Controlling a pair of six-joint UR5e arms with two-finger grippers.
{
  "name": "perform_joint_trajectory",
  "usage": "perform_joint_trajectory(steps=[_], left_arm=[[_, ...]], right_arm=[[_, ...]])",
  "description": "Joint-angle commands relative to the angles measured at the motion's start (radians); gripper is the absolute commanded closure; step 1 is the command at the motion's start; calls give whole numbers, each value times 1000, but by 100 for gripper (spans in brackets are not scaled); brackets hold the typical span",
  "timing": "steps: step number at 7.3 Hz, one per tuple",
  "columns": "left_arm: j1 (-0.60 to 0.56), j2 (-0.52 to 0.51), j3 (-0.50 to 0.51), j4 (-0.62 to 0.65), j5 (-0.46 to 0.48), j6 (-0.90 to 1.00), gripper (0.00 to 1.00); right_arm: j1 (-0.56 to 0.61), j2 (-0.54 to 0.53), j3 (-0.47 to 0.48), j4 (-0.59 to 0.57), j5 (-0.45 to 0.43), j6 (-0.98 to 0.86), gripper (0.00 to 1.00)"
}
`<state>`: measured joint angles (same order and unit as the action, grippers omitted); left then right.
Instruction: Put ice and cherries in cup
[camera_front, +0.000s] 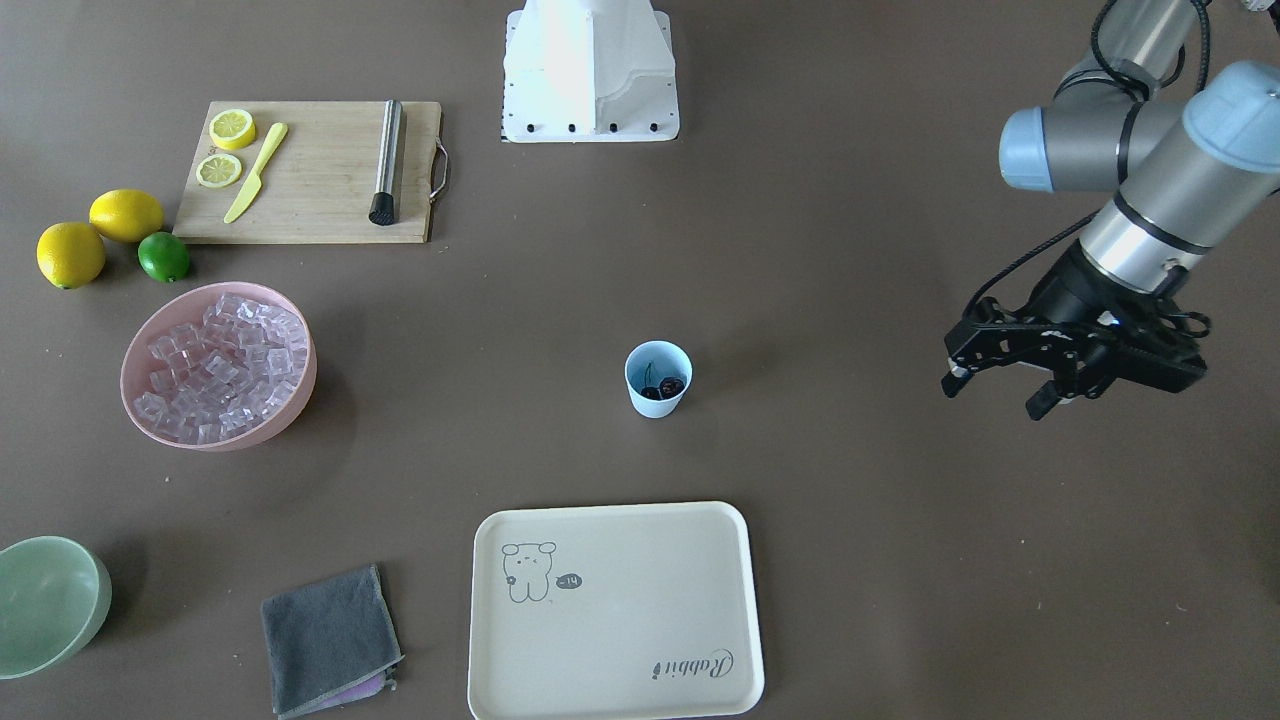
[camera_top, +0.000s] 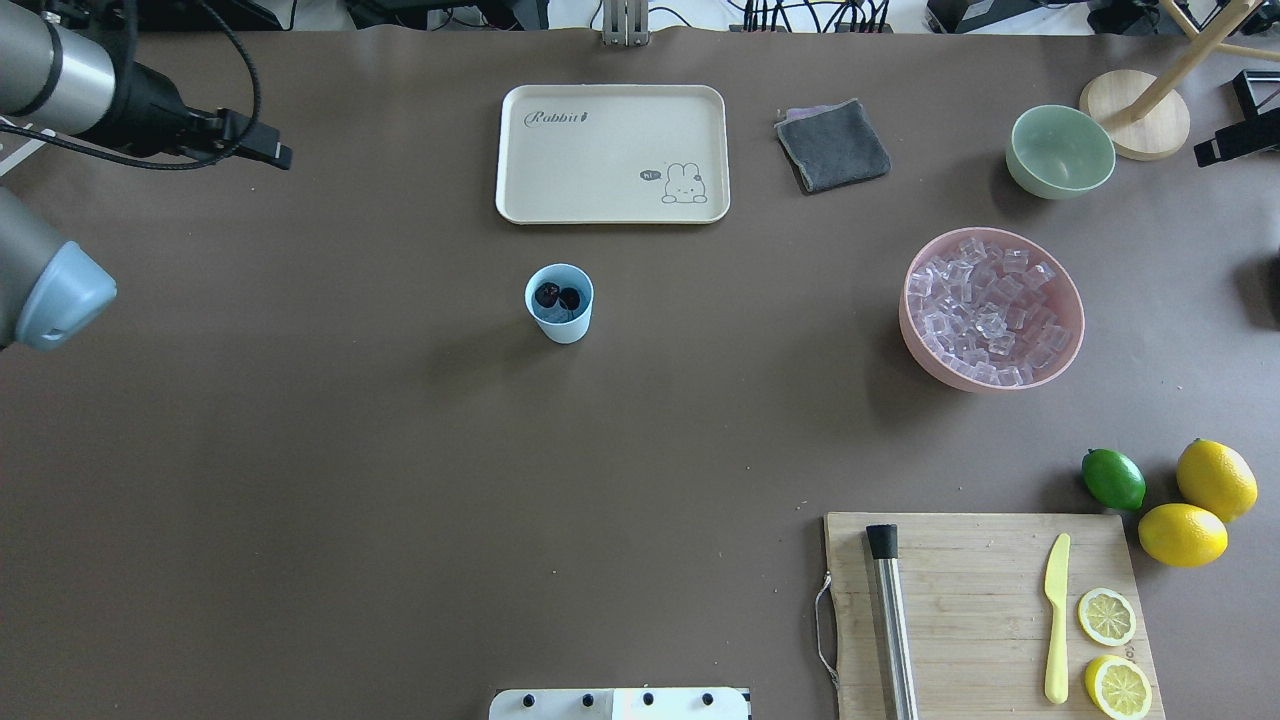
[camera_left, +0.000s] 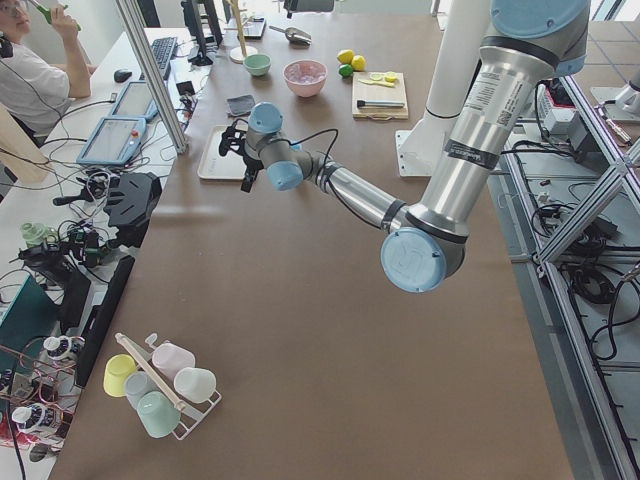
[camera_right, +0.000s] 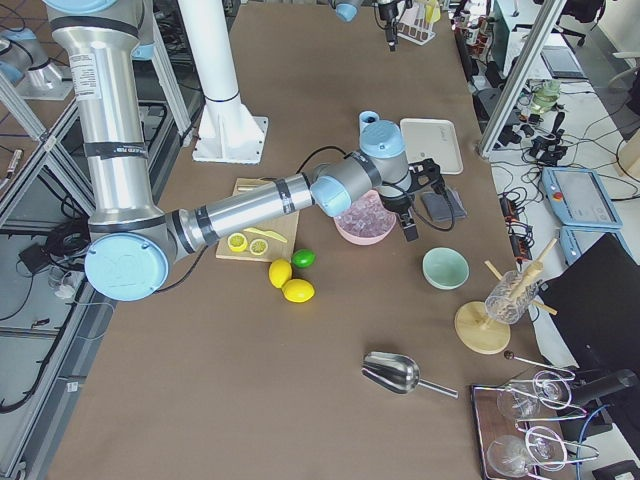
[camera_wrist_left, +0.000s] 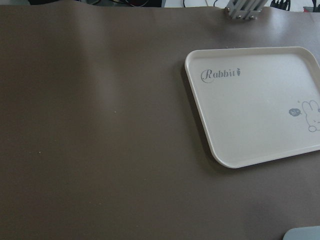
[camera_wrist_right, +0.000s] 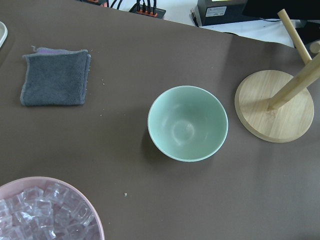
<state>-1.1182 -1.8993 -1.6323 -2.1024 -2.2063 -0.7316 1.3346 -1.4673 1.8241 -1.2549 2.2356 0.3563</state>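
Brown bench: the cup (camera_top: 559, 303) stands mid-bench, the cherries (camera_top: 558, 296) inside it. Ice (camera_top: 990, 310) fills a pink bowl (camera_top: 990, 385) toward the right edge. By the left edge the left gripper (camera_front: 995, 395) hangs spread, empty (right gripper (camera_right: 405, 215): jaws open).

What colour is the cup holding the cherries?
The cup is plain light blue, clearest in the overhead exterior view.

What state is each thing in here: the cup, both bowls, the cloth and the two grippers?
cup, upright, cherries inside
pink bowl, upright, full of ice
green bowl, upright, empty
cloth, folded, lying flat
left gripper, open, holding nothing
right gripper, open
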Motion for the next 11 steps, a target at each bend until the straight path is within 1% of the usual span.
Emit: perform_joint_trajectory(steps=[1,2,3,4,5,6,8,11], left_arm=[[-159,52,26,162,-70,238,2],[-211,78,28,198,-72,286,2],[-254,107,48,205,-76,305,2],[-293,114,95,208,-82,305,2],[-358,112,165,205,-96,305,2],[-370,112,184,208,-101,304,2],[-374,109,186,238,-102,282,2],[-374,109,186,240,-108,293,2]], right_arm=[[-2,4,-18,-3,-5,1,0],[-2,8,-28,-3,-7,0,0],[-2,10,-44,-3,-7,-6,0],[-2,5,-51,-3,-7,-7,0],[-2,7,-51,-4,-7,-7,0],[-2,8,-51,-5,-8,-2,0],[0,8,-49,-3,-10,1,0],[1,-1,-57,-4,-8,3,0]])
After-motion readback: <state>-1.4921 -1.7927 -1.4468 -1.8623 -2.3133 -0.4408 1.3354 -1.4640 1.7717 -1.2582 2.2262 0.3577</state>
